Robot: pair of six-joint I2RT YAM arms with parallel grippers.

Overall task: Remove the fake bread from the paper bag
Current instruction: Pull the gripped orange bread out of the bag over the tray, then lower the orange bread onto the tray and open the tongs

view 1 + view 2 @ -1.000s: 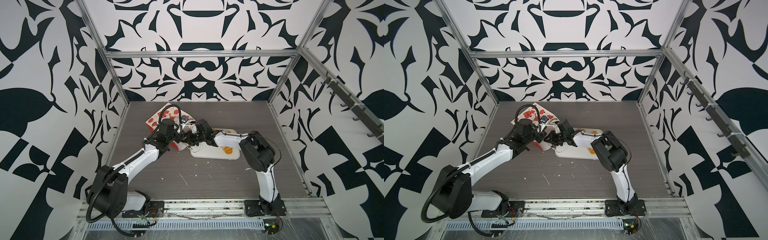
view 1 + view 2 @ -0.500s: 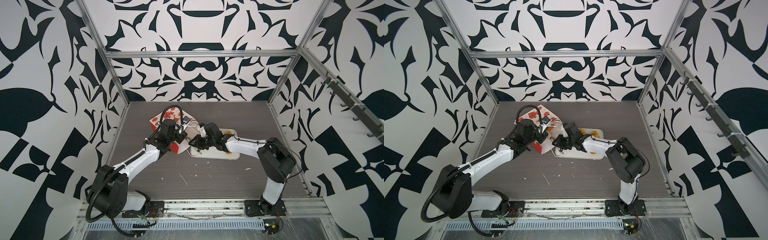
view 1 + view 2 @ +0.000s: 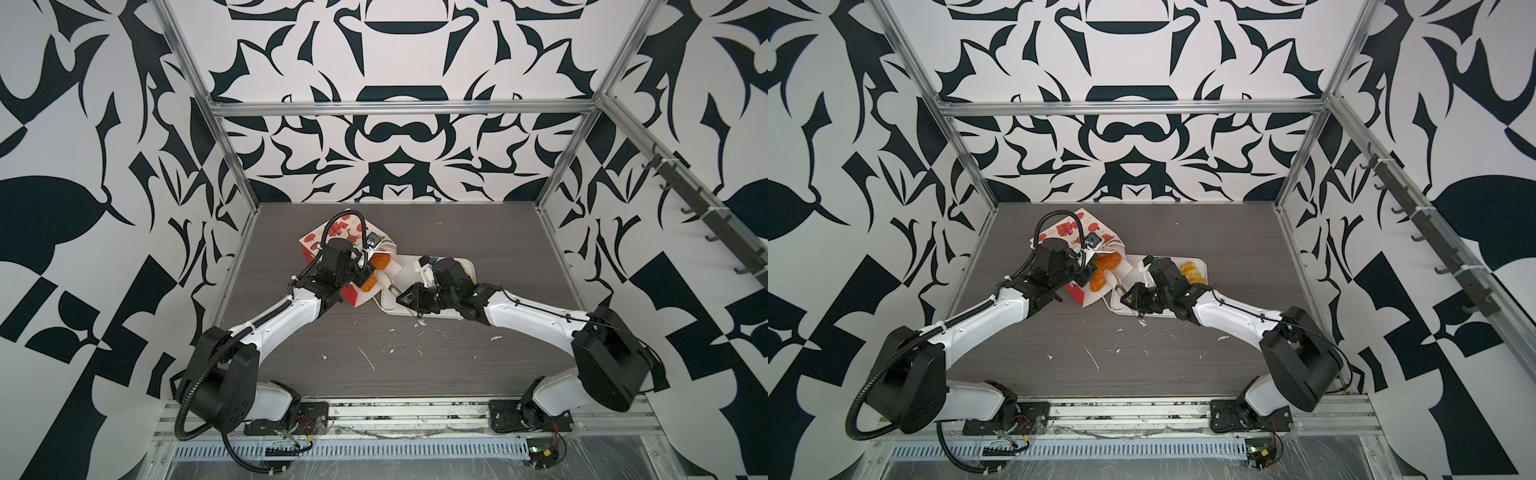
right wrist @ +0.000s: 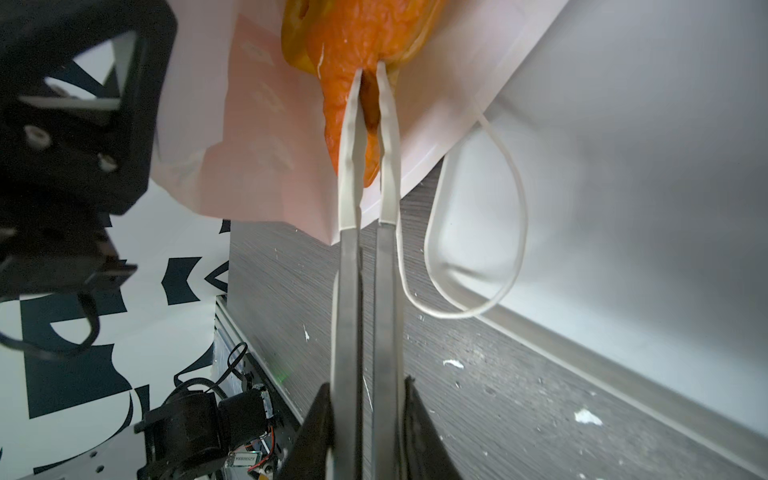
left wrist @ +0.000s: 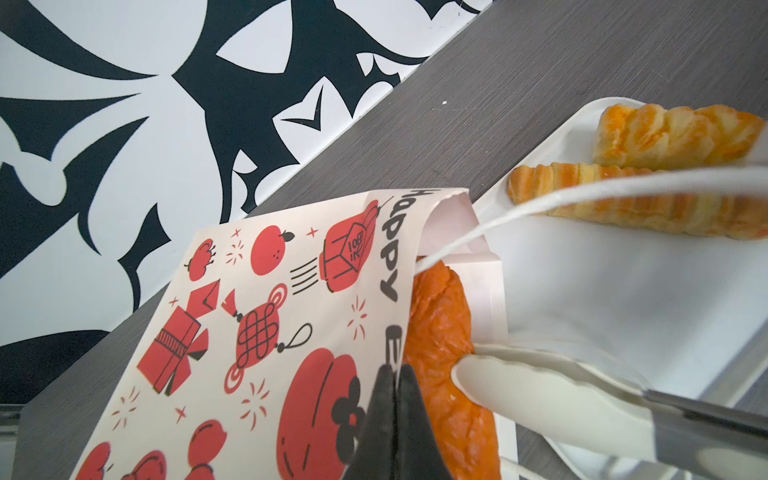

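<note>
Right claw [image 4: 368, 399] clamps metal tongs [image 4: 348, 291] whose white tips pinch an orange fake bread [image 4: 353, 50] in the mouth of the paper bag [image 5: 266, 291] — left claw [image 5: 392, 395] nipped shut on its printed edge — while two striped pastries [image 5: 681, 133] lie on the white tray [image 5: 602, 282] beside it.

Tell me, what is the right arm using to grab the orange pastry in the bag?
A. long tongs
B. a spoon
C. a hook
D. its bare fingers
A: the right arm's fingers clamp metal tongs whose white tips pinch the orange pastry at the mouth of the paper bag.
</note>
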